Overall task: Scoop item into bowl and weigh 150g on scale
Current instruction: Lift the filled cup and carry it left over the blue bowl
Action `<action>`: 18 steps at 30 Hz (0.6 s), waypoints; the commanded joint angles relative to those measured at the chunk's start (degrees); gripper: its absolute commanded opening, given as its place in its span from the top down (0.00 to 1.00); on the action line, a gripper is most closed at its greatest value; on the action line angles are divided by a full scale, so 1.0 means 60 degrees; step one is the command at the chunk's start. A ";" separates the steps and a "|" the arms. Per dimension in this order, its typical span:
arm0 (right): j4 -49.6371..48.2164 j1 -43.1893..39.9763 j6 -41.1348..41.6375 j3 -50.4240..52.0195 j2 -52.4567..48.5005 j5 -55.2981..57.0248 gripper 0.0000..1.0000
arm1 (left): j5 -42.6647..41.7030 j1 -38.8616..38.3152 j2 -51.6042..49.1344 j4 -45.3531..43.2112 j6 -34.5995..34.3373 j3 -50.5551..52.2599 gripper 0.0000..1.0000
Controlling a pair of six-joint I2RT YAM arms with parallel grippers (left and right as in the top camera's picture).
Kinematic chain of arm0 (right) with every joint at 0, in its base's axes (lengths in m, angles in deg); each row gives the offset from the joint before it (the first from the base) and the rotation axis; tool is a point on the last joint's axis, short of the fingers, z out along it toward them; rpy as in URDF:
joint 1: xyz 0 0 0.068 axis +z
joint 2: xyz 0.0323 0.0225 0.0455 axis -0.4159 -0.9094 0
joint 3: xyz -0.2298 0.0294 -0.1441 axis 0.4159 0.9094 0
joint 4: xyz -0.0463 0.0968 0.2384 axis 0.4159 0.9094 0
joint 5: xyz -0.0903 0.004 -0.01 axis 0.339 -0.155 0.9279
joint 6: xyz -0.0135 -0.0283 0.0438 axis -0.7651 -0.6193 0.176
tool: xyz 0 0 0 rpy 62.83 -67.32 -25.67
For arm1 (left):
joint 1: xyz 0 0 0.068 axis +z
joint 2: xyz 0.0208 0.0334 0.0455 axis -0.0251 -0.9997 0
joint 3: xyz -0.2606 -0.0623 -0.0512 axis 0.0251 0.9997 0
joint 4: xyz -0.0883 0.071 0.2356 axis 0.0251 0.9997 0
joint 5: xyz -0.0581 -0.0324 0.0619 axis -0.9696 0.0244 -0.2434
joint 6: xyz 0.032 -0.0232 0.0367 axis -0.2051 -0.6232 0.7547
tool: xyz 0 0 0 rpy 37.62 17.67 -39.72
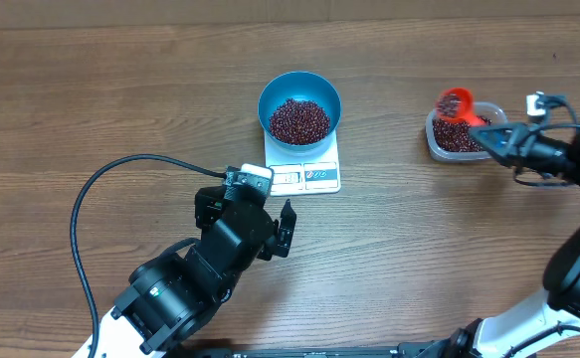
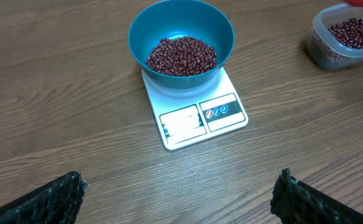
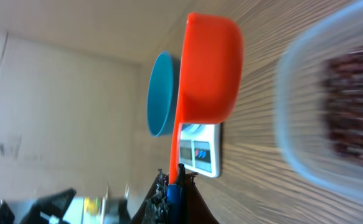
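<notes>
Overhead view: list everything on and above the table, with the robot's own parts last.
table: one, brown wood, under everything
scale: one, white, centre of the table
bowl: one, bright blue, on the scale
tub: one, clear plastic, right of the scale
beans: three heaps, dark maroon, one in the bowl, one in the tub, one in the scoop
scoop: one, orange-red, above the tub's edge
cable: one, black, looping at the left
left end effector: one, black, open, in front of the scale
right end effector: one, black, shut on the scoop's handle
</notes>
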 commanded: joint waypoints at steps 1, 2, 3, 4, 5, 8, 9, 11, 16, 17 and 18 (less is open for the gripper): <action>0.0007 0.0929 -0.0466 -0.0160 -0.0007 -0.0368 0.96 | -0.0018 0.0051 -0.0015 -0.0044 -0.0135 0.0076 0.00; -0.0018 0.1195 -0.0495 -0.0164 -0.0007 -0.0364 0.96 | -0.0018 0.0051 -0.0015 -0.0044 -0.0135 0.0076 0.00; -0.0095 0.1534 -0.0492 -0.0168 -0.0007 -0.0364 0.96 | -0.0018 0.0051 -0.0015 -0.0044 -0.0135 0.0076 0.00; -0.0146 0.1738 -0.0492 -0.0178 -0.0007 -0.0364 0.96 | -0.0018 0.0051 -0.0015 -0.0047 -0.0135 0.0076 0.00; -0.0211 0.1978 -0.0488 -0.0197 -0.0007 -0.0364 0.96 | -0.0018 0.0051 -0.0015 -0.0047 -0.0135 0.0076 0.00; -0.0415 0.2688 -0.0484 -0.0259 -0.0007 -0.0364 0.96 | -0.0018 0.0051 -0.0015 -0.0044 -0.0135 0.0076 0.01; -0.0506 0.2903 -0.0484 -0.0270 -0.0007 -0.0364 0.96 | -0.0018 0.0051 -0.0015 -0.0044 -0.0135 0.0076 0.00; -0.0743 0.3348 -0.0433 -0.0306 -0.0007 -0.0353 0.96 | -0.0018 0.0051 -0.0015 -0.0047 -0.0135 0.0076 0.00; -0.1384 0.4211 0.0106 -0.0550 -0.0007 -0.0044 0.96 | -0.0022 0.0051 -0.0015 -0.0044 -0.0135 0.0076 0.01; -0.1504 0.4371 0.0299 -0.0648 -0.0007 0.0168 0.96 | -0.0018 0.0051 -0.0015 -0.0047 -0.0135 0.0076 0.00; -0.1588 0.4503 0.0441 -0.0747 -0.0007 0.0379 0.96 | -0.0018 0.0051 -0.0015 -0.0047 -0.0135 0.0076 0.00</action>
